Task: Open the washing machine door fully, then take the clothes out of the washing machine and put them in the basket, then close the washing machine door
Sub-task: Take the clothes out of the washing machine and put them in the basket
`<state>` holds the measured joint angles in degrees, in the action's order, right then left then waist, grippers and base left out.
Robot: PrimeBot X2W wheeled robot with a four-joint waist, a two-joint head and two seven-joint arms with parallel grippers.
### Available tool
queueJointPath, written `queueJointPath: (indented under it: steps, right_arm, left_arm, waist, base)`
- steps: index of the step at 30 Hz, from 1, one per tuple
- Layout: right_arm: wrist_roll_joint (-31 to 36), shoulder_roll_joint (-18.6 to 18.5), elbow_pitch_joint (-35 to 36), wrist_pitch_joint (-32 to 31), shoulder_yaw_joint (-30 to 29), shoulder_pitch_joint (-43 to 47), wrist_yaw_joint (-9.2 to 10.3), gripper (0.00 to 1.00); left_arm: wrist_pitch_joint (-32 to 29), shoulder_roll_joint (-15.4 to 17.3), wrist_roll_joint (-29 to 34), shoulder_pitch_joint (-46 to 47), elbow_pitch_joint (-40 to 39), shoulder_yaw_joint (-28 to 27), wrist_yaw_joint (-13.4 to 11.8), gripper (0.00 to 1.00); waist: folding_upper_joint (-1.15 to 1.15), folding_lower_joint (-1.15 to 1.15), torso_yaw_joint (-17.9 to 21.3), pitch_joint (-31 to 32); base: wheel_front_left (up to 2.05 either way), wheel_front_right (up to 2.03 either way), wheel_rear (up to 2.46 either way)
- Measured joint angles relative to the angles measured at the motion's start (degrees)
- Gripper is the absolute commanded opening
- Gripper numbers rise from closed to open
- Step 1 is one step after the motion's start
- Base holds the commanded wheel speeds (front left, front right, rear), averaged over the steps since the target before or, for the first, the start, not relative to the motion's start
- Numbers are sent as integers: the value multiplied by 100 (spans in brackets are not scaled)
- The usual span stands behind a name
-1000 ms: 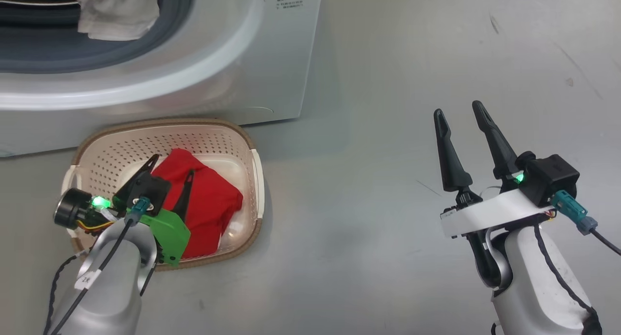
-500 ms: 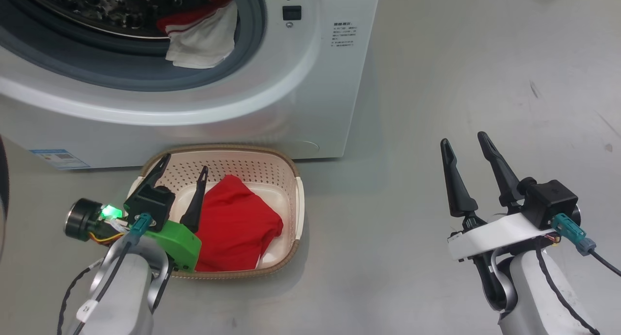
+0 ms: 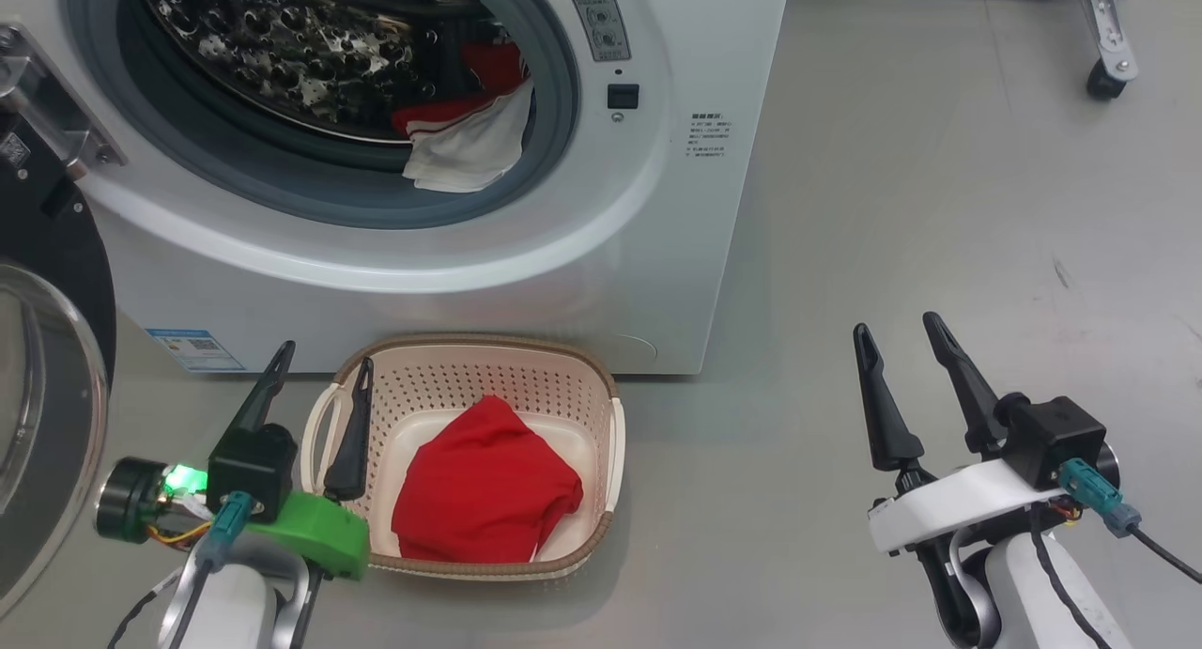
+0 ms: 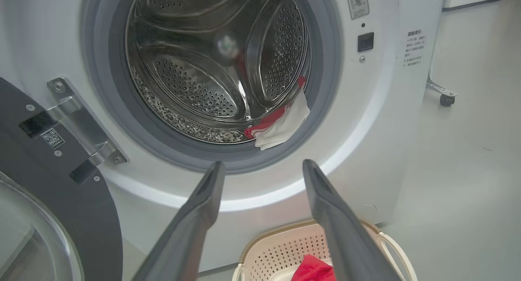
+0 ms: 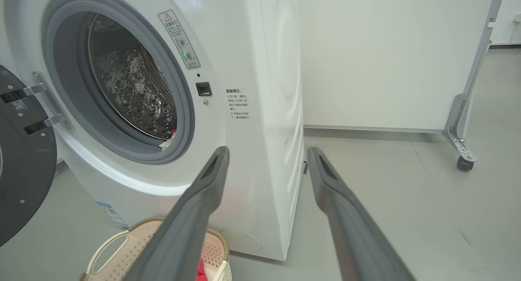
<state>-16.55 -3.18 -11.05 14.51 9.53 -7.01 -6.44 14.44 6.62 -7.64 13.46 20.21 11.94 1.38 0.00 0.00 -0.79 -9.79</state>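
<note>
Head view: basket beside washer

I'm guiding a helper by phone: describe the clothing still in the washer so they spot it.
Find the white washing machine. At the lower right of its round opening, clothes drape onto the grey gasket. They are red with white, unlike the plain red garment in the basket.

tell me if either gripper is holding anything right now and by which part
Nothing is held. The left gripper and the right gripper both stand open and empty; one red garment lies loose in the basket.
</note>
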Motion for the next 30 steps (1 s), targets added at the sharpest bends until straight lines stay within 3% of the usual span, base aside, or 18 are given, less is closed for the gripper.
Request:
queueJointPath:
  steps: [11, 30]
  right_arm:
    - [1, 10, -2, 0, 42, 186, -5, 100]
    - [1, 35, 78, 0, 10, 291, -22, 100]
  left_arm:
    - [1, -9, -42, -548, -962, -248, -10, 100]
    - [1, -25, -41, -1056, -1592, -483, -54, 100]
  waist:
    - [0, 0, -7, 229]
    - [0, 0, 94, 179]
  base:
    - [0, 0, 0]
    - [0, 0, 0]
